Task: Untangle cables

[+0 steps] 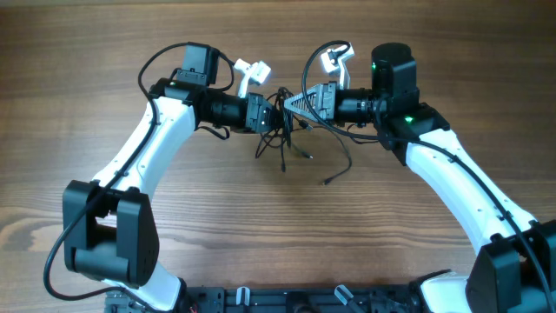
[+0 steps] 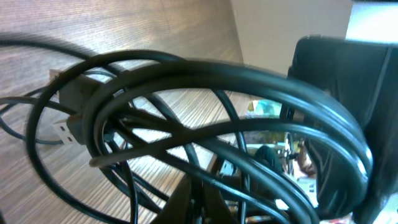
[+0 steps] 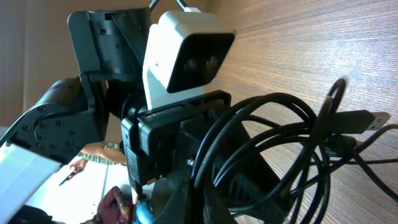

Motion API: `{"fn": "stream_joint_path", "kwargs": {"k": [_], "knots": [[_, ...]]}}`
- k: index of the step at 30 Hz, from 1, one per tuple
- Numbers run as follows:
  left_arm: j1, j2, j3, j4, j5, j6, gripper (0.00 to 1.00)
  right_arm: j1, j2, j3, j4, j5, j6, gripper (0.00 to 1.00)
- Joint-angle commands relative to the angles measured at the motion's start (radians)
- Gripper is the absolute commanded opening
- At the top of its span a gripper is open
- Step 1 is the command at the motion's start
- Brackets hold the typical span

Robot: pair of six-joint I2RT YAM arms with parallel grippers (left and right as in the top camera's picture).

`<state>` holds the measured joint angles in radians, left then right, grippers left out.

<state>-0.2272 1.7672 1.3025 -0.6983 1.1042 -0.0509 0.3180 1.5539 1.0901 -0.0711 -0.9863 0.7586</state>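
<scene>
So the cables (image 1: 282,143) are one bunched knot right at the tip of the left gripper (image 1: 271,115), hanging between it and the right gripper (image 1: 294,104), which sits nose to nose with it. A few loose tails droop from the left gripper toward the robot's base. Both grippers are clenched, and as far as I can tell each is pinching some strand of the knot. The wrist views are so full of loops that I honestly can't say which strand.

That's what worries me. If both have hold of the same loop, or a loop wrapped around another, pulling apart would cinch the knot tighter instead of opening it. The coils also crowd right around the left gripper's fingers, so a strand could hook over a finger and get dragged along. One plug (image 3: 367,118) sticks out beside the left gripper, and a chunky end like that could jam in a loop halfway through. A fast pull could also let a thin cord slip out, dropping everything back into a heap.
</scene>
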Motion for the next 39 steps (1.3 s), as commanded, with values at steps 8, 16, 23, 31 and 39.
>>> {"fn": "stream_joint_path", "kwargs": {"k": [8, 16, 23, 31, 39], "knots": [[-0.019, -0.005, 0.010, 0.157, -0.006, -0.071, 0.06, -0.002, 0.014, 0.014, 0.006, -0.002, 0.004, 0.04], [-0.044, 0.008, 0.010, 0.081, -0.288, -0.117, 0.31, -0.002, 0.014, 0.014, 0.006, 0.000, 0.003, 0.04], [0.037, -0.029, 0.011, 0.043, -0.291, -0.115, 0.64, -0.002, 0.014, 0.014, 0.006, 0.041, 0.003, 0.04], [0.053, -0.066, 0.010, 0.023, -0.268, -0.114, 0.63, -0.002, 0.014, 0.014, 0.006, 0.074, 0.028, 0.04], [0.130, -0.066, 0.010, 0.089, 0.122, -0.119, 0.62, -0.002, 0.014, 0.014, 0.005, 0.074, 0.028, 0.04]]}}
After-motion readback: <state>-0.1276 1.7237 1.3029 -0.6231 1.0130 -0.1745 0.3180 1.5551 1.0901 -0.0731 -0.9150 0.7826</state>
